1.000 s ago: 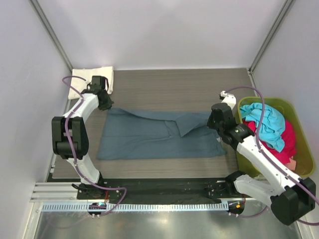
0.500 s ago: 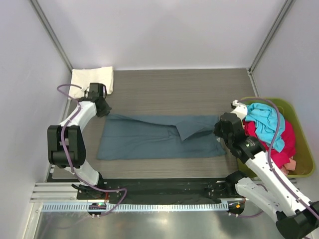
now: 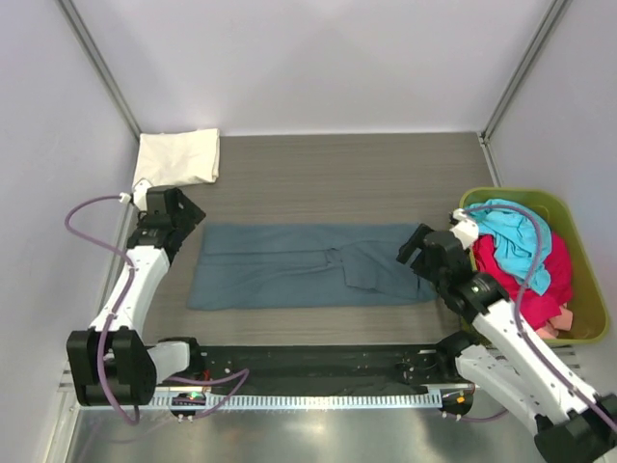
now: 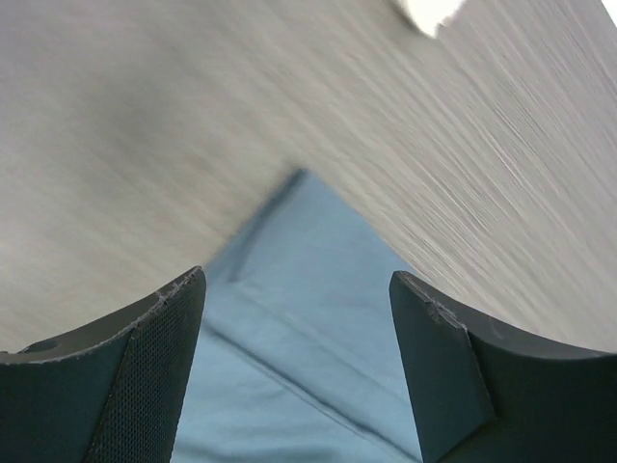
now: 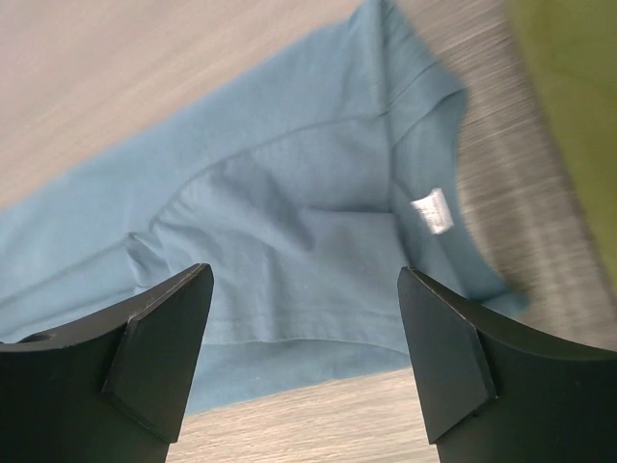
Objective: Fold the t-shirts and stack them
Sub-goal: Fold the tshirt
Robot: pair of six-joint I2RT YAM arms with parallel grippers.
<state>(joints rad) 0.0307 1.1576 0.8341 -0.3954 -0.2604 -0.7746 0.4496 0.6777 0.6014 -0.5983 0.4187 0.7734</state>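
The blue shirt (image 3: 289, 268) lies flat on the worktop (image 3: 337, 174) — left hand (image 4: 297, 289) and right hand (image 5: 304, 280) gape wide, holding nothing. Next, I guess: pinch one end, fold across.

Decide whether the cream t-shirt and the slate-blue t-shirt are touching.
Apart. The top external view shows bare table between the cream t-shirt and the slate-blue t-shirt.

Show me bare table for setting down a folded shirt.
Widest bare patch: far strip of the table, between the cream shirt and the bin, beyond the slate-blue shirt. Crowded: both shirt ends, where the left gripper and right gripper hover.
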